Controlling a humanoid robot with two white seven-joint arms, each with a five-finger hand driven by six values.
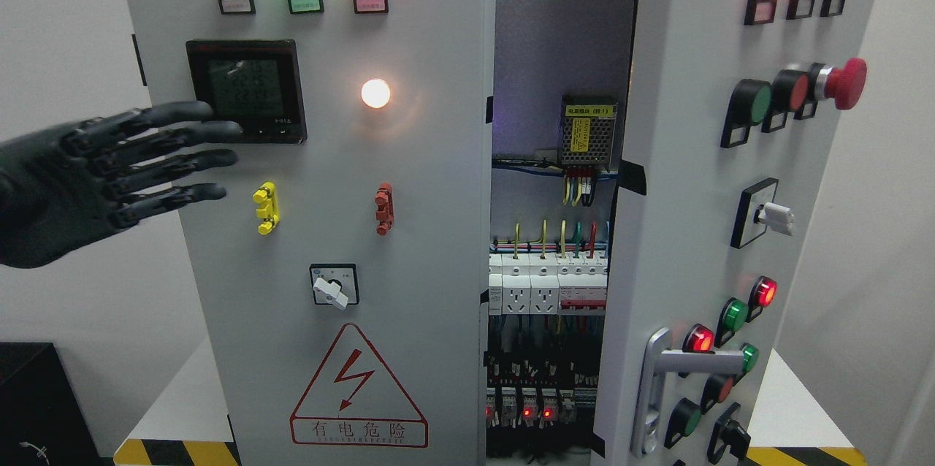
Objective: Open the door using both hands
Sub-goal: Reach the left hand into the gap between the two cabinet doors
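1. At the picture's left, the left hand hovered level, fingers spread wide and holding nothing, tips by the left door.
2. Right door stood swung open, wiring exposed between.

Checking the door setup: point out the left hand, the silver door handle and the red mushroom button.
left hand (pixel 109 174): head view, on the knuckles of the spread fingers.
silver door handle (pixel 697 361): head view, on its horizontal lever.
red mushroom button (pixel 851 82): head view, on its red cap.

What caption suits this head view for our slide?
Left hand, fingers spread, hovers at the electrical cabinet's left door; the right door stands ajar, exposing circuit breakers.
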